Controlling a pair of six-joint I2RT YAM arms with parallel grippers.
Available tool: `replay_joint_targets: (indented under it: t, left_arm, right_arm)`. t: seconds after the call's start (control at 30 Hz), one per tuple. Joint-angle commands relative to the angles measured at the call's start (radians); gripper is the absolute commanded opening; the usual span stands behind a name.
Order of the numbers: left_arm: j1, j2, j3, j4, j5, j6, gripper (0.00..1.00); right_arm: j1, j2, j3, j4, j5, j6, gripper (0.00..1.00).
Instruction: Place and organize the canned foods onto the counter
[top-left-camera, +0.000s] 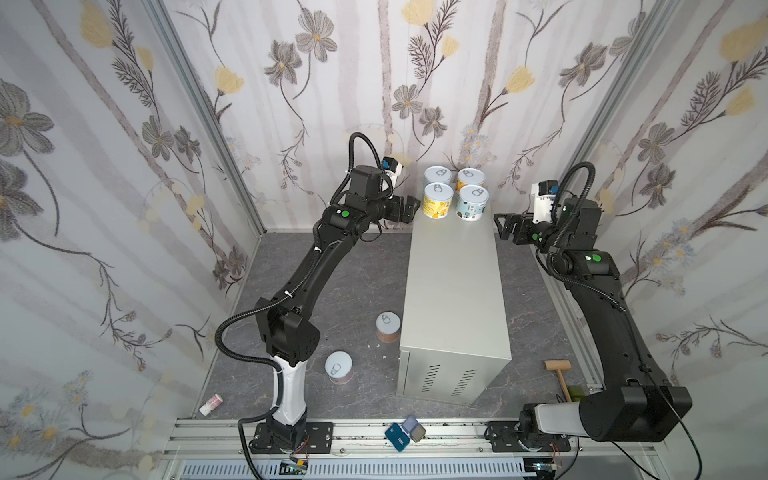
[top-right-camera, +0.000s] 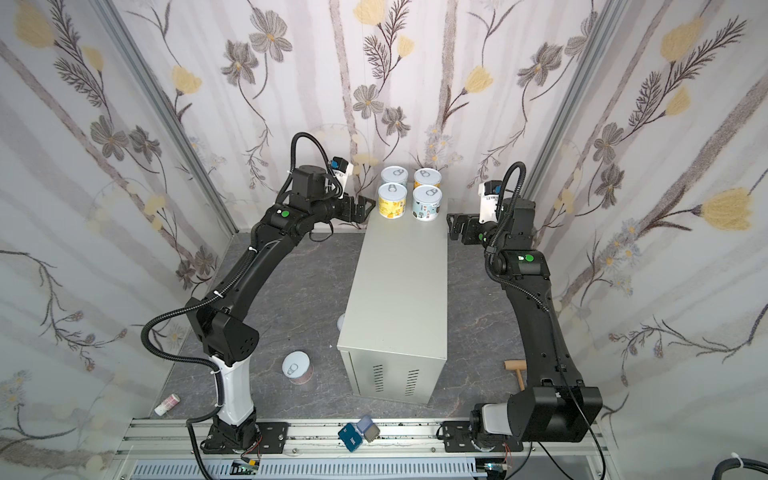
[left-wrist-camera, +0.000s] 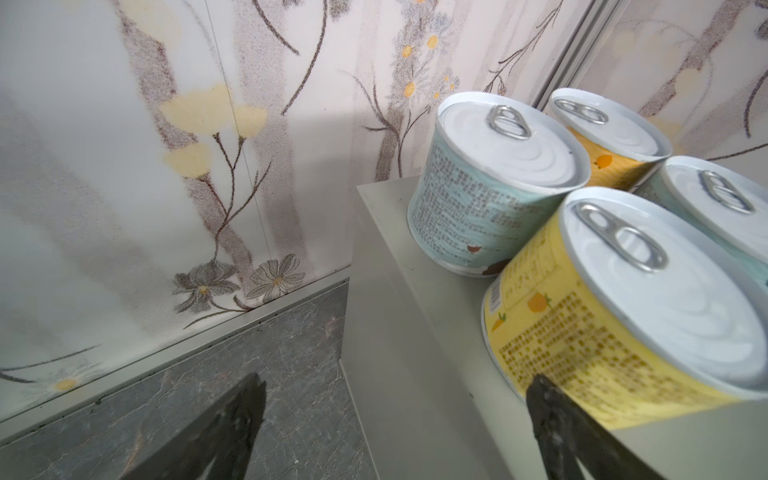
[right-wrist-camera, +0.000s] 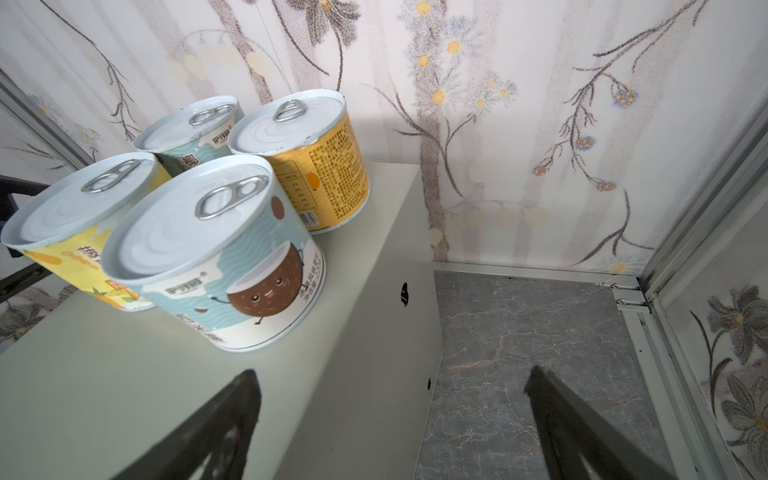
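Top views: yellow can (top-left-camera: 437, 200), coconut-label can (top-left-camera: 472, 203), orange can (top-left-camera: 471, 179) and light-blue can (top-left-camera: 437, 176) upright in a tight square at the far end of the worktop (top-left-camera: 453, 282); packing probably saves room.
Floor (top-left-camera: 332, 282): salmon can (top-left-camera: 388, 327), pink can (top-left-camera: 338, 368) beside worktop, left-arm side, not yet placed.
Left jaws: spread, empty, just beside yellow can.
Right jaws: spread, empty, near coconut-label can.
Judgement: four of six done.

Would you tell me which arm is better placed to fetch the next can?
Probably the left gripper: open and empty, and the salmon can and pink can both stand on the floor on its side of the counter, which separates them from the right gripper.
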Motion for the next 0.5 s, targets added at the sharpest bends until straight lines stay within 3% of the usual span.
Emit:
replay_joint_targets:
  t: [0.0, 0.47]
  left_arm:
    - [0.009, -0.057, -0.071, 0.05, -0.019, 0.001, 1.0]
    - [0.027, -0.318, -0.45, 0.14, -0.065, -0.012, 1.0]
  right_arm:
    - [-0.001, 0.018, 0.022, 0.065, -0.016, 0.005, 1.0]
    - [0.002, 0.109, 0.091, 0.071, -0.041, 0.003, 1.0]
